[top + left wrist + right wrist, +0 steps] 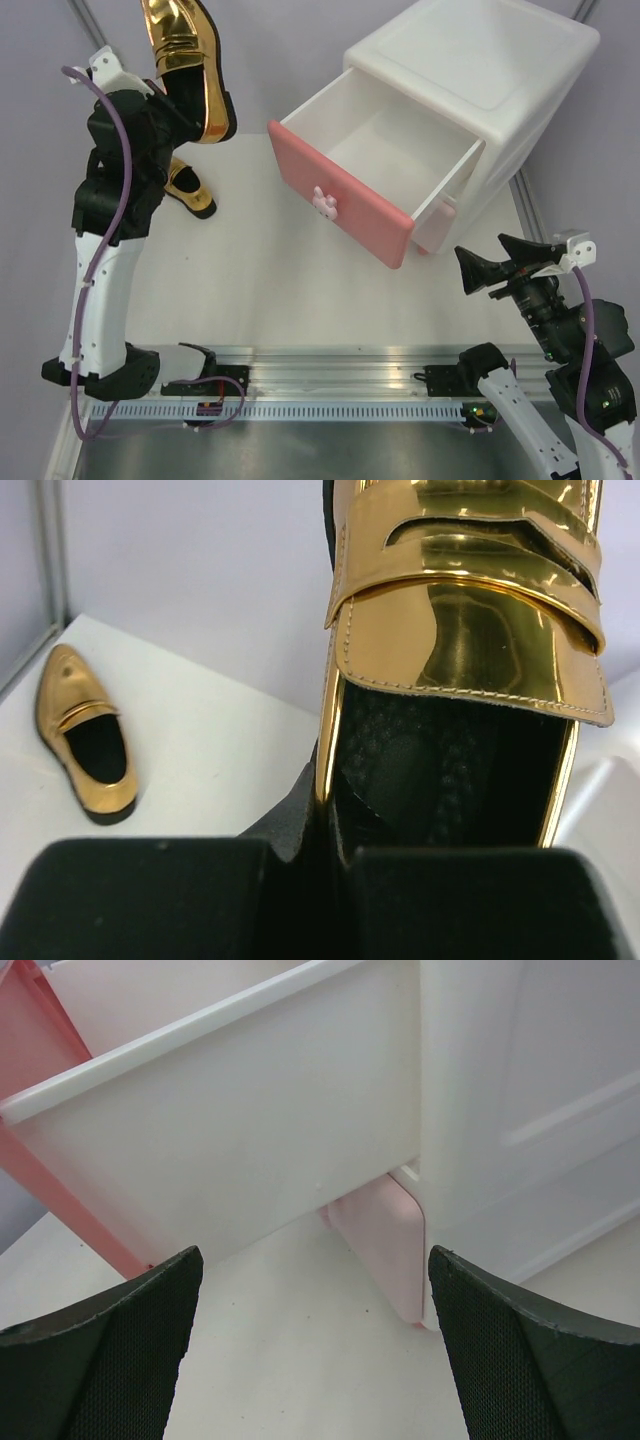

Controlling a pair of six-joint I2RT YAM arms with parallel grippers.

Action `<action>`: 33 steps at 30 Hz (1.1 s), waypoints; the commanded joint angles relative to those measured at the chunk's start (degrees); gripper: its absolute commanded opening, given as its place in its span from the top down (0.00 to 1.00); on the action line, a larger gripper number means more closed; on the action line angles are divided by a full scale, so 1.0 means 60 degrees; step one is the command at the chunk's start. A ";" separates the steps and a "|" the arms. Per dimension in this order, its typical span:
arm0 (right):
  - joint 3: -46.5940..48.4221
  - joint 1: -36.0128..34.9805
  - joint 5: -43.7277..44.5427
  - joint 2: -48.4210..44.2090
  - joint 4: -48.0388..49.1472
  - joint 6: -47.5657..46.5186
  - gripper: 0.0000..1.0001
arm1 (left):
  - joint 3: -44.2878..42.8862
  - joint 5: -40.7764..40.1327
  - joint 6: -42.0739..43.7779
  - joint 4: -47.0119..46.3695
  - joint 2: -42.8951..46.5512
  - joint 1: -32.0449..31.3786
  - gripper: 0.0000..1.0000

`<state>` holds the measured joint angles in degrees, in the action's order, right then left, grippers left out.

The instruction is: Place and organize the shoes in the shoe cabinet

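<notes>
1. Looking down from the top external view, the left gripper [168, 100] is clamped tight on the heel end of a gold loafer [188, 55], which it holds in the air at the far left, above the table [250, 270].
2. A second gold loafer [190, 190] lies on the table just below it, partly hidden by the left arm.
3. At the far right stands the white shoe cabinet [490, 60]. Its upper drawer [340, 195] is pulled out toward the left, with a bunny knob [322, 203] on its pink front.
4. The right gripper [490, 265] sits near the cabinet's near corner with its jaws spread wide, holding nothing.
5. In the left wrist view, the left gripper [312, 880] pinches the rim of the gold loafer [470, 610] at its heel. The second gold loafer [85, 735] rests on the table to the left.
6. In the right wrist view, the right gripper [315, 1360] is fully apart and empty. It faces the upper drawer's white side wall [230, 1140] and the lower drawer front [385, 1245], a pink edge against the shoe cabinet [530, 1110].
</notes>
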<state>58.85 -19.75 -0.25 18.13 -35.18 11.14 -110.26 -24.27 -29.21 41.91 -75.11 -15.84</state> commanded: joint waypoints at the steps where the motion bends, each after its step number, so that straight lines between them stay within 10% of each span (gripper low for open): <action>1: -0.0082 -0.0005 -0.0236 -0.0107 0.0077 -0.0054 0.02 | -0.0988 0.0660 0.0049 -0.1038 0.0462 -0.0596 0.98; 20: -0.0008 -0.0005 -0.0310 -0.0283 -0.0099 0.0209 0.02 | -0.2600 0.1629 -0.0200 -0.1784 -0.0400 -0.3702 0.98; 33: 0.0006 -0.0005 -0.0324 -0.0282 -0.0172 0.0356 0.02 | -0.3289 -0.0128 0.1001 -0.1800 -0.1792 -0.6589 0.98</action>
<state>58.52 -19.75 -1.72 16.82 -36.07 12.45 -126.06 -20.18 -26.09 40.01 -86.72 -53.43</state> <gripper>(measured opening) 0.979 0.045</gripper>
